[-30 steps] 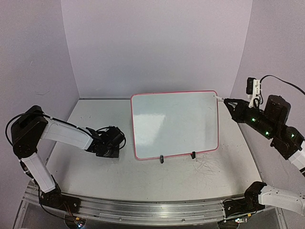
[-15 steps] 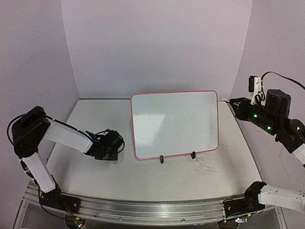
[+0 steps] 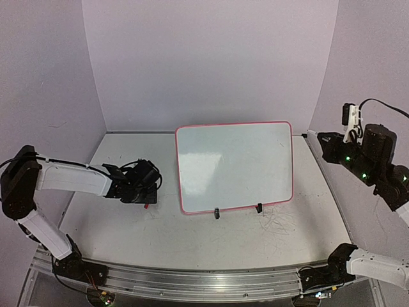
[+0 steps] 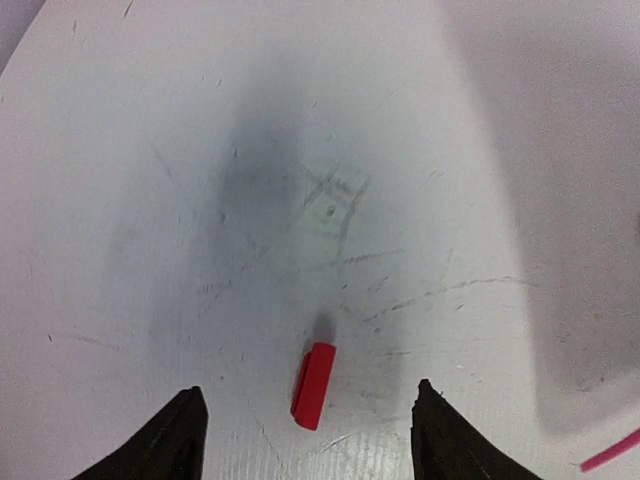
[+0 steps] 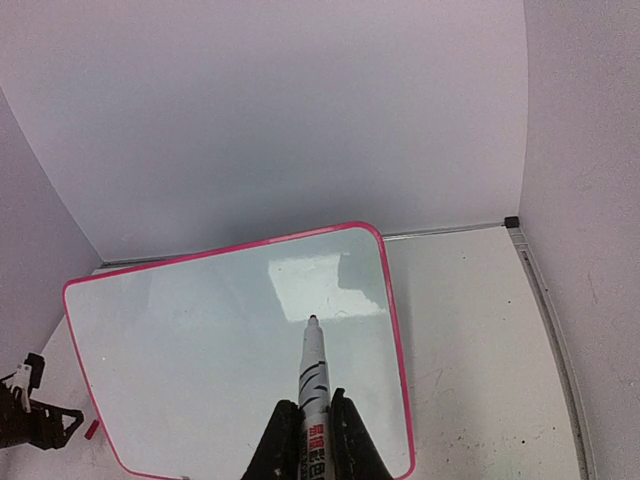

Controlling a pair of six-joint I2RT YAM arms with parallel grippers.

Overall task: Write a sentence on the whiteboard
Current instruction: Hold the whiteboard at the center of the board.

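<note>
Looking first at the near side of the table [image 3: 192, 256], I have the left gripper [image 3: 142, 188] low over the scuffed surface, left of the whiteboard. Its jaws stand wide. In the left wrist view a small red cap [image 4: 313, 385] lies flat on the table between them, touching neither finger. I take it to be the marker's cap, though I cannot confirm that.

A little further in, the whiteboard [image 3: 233, 166] sits at the middle of the table on its two black clip feet [image 3: 217, 213], with grey scribble marks [image 3: 281, 224] on the table just beside its near right corner. The panel is bare: no red lettering shows in either view, so I judge the sentence not yet begun.

Furthest back, at the right, the right gripper [image 5: 312, 425] has its jaws closed on the marker [image 5: 312, 375], tip uncapped and pointing toward the board. From above the gripper hangs off the board's far right corner, apart from it.

My worries from here:
- The board rests on two small feet and nothing braces it, so a firm press of the tip could slide or rock it and smear the strokes.
- Coming in from the right, the tip may catch the red rim before it reaches the white.
- The jaws grip the marker near its rear end, so writing pressure may tilt or push it back in the grip.
- I cannot tell how steeply the panel leans, so I may misjudge contact height.
</note>
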